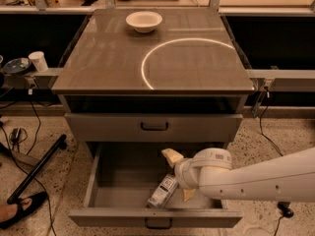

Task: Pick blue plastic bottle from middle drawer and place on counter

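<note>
While beside gripper (176, 176), blue plastic bottle (163, 191) white-labelled, flat.

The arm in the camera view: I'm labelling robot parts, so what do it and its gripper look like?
The arm is a thick, smooth white tube ending in a rounded white joint. The gripper, over the drawer beside the bottle, has two pale yellowish wedge-shaped fingers. No cables show.
</note>
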